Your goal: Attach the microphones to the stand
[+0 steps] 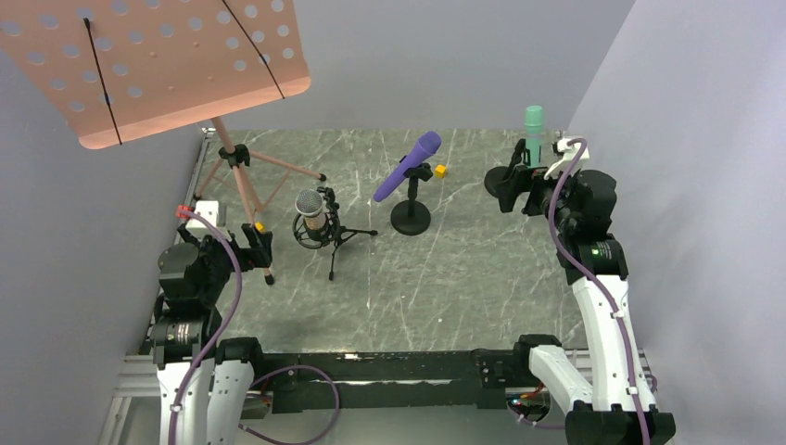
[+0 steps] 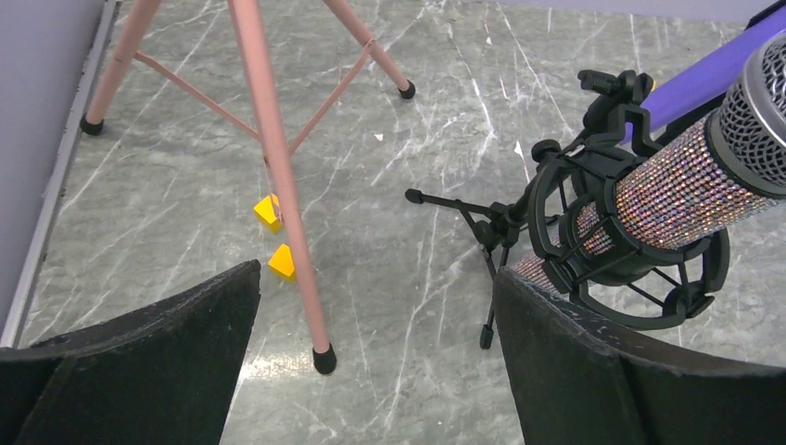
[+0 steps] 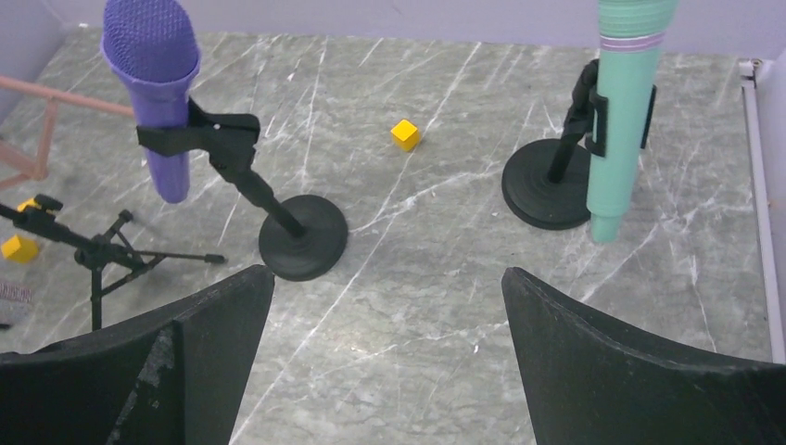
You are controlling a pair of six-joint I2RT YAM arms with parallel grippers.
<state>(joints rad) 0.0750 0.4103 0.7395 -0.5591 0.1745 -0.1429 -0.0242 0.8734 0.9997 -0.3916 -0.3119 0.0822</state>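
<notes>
All three microphones sit in stands. The teal-green microphone (image 1: 534,125) stands upright in a clip on a round-base stand (image 3: 542,195) at the back right; it also shows in the right wrist view (image 3: 619,120). The purple microphone (image 1: 408,165) is tilted in a clip on a second round-base stand (image 1: 411,219). The glittery microphone (image 1: 310,211) lies in a black shock mount on a small tripod (image 2: 482,222). My left gripper (image 1: 258,246) is open and empty, left of the glittery microphone (image 2: 681,181). My right gripper (image 1: 508,185) is open and empty beside the teal stand.
A pink music stand (image 1: 158,65) rises at the back left, and one of its tripod legs (image 2: 278,167) crosses between my left fingers. Small yellow cubes lie by that leg (image 2: 283,261) and behind the purple stand (image 3: 404,134). Grey walls close both sides.
</notes>
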